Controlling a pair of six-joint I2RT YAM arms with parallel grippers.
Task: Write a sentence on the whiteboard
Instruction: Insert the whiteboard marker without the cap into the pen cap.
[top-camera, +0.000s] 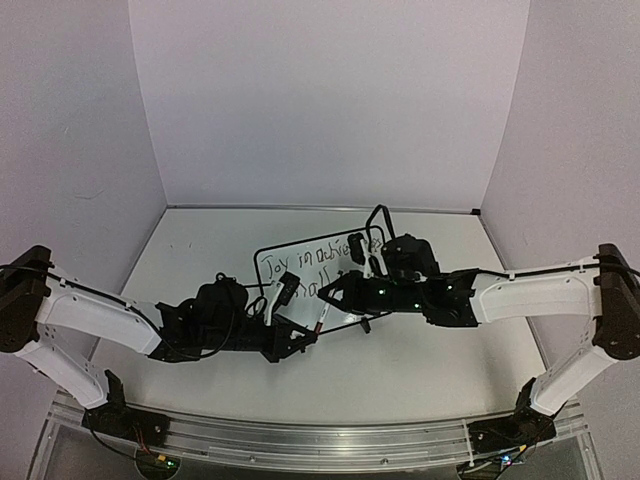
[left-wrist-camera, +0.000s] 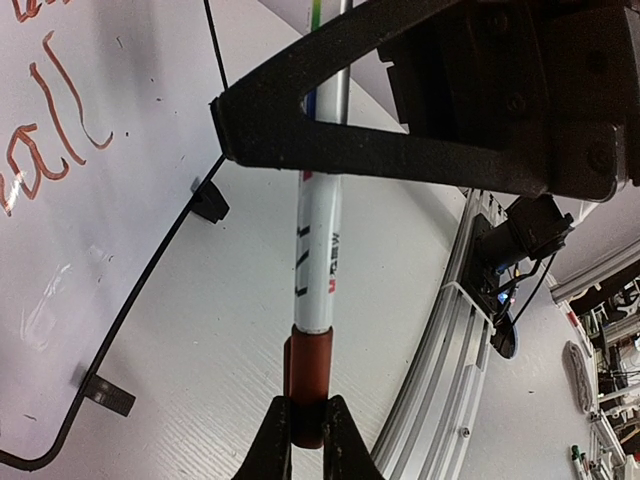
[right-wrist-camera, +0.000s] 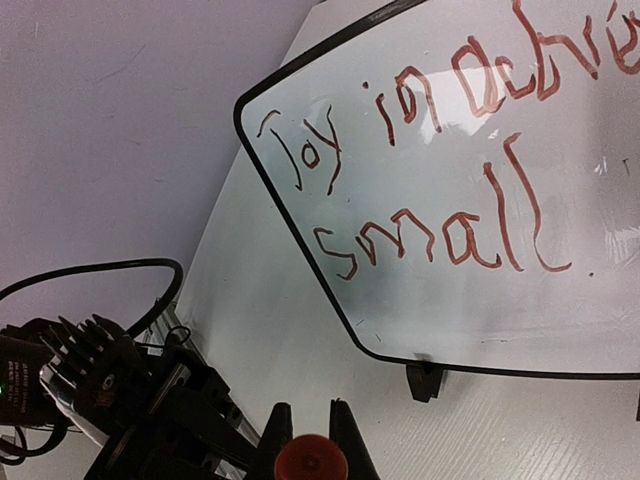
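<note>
The whiteboard (top-camera: 310, 258) (left-wrist-camera: 60, 250) (right-wrist-camera: 450, 290) lies on the table with red handwriting on it. In front of it, both grippers meet on one marker (top-camera: 324, 316) (left-wrist-camera: 318, 250). My left gripper (top-camera: 300, 338) (left-wrist-camera: 308, 402) is shut on the marker's red cap (left-wrist-camera: 308, 385), which sits on the end of the white barrel. My right gripper (top-camera: 335, 292) (right-wrist-camera: 310, 406) is shut on the barrel further up; its black finger (left-wrist-camera: 400, 140) crosses the left wrist view. A round red end of the marker (right-wrist-camera: 310, 462) shows between the right fingertips.
An aluminium rail (top-camera: 320, 435) (left-wrist-camera: 450, 330) runs along the near table edge. Black clip feet (right-wrist-camera: 422, 380) (left-wrist-camera: 208, 200) stick out from the board's frame. The left arm (right-wrist-camera: 110, 400) and a black cable (right-wrist-camera: 90, 275) lie close by. White walls enclose the table.
</note>
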